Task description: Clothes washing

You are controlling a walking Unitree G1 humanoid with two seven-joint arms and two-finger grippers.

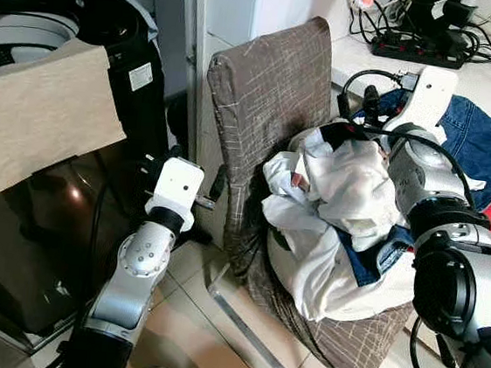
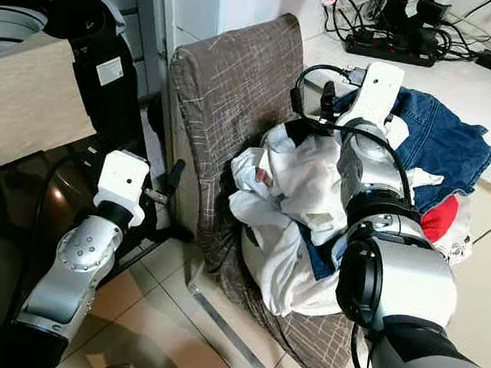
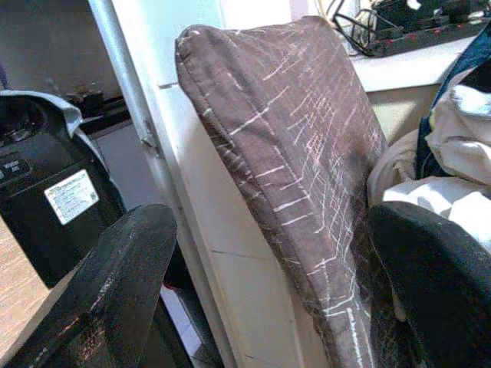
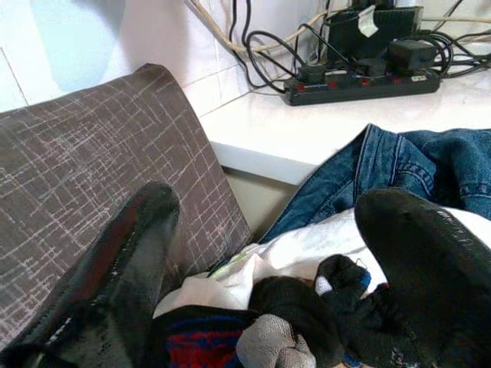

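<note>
White laundry (image 1: 338, 220) heaped mid-frame awaits picking: the right claw (image 4: 268, 307), released above it, should descend and clench.

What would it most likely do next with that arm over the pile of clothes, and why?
Probably lower the right tool a little and close it on the dark sock-like bundle. Its fingers stand open just above the clothes pile on the chair, gripping nothing yet, and the washing machine waits at the robot's left.
</note>
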